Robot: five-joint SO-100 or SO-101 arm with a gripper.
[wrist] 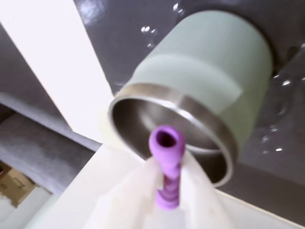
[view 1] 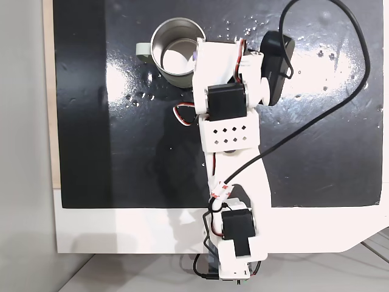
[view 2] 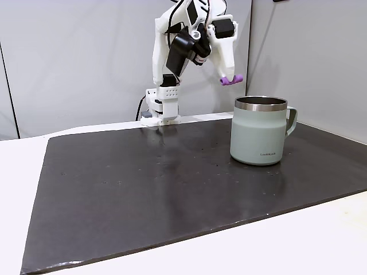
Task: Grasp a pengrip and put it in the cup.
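The pengrip [view 2: 231, 80], a small purple ribbed tube, hangs in the air with my gripper [view 2: 227, 75] shut on it. In the wrist view the pengrip [wrist: 167, 143] sticks out between my white fingers [wrist: 198, 191], its open end pointing at the cup's mouth. The cup [view 2: 259, 130] stands upright on the black mat, pale grey-green outside, with its handle [view 2: 292, 121] on the right. Seen side-on, the pengrip is above rim height, just left of the cup's mouth. From above, my gripper [view 1: 198, 56] overlaps the right edge of the cup [view 1: 173, 52], whose steel inside holds nothing.
The black mat [view 2: 143, 183] covers most of the white table [view 1: 121, 231]. My arm's base [view 2: 161, 110] stands at the mat's far edge. A black cable [view 1: 340, 103] loops over the mat's right part, seen from above. Grey walls rise behind.
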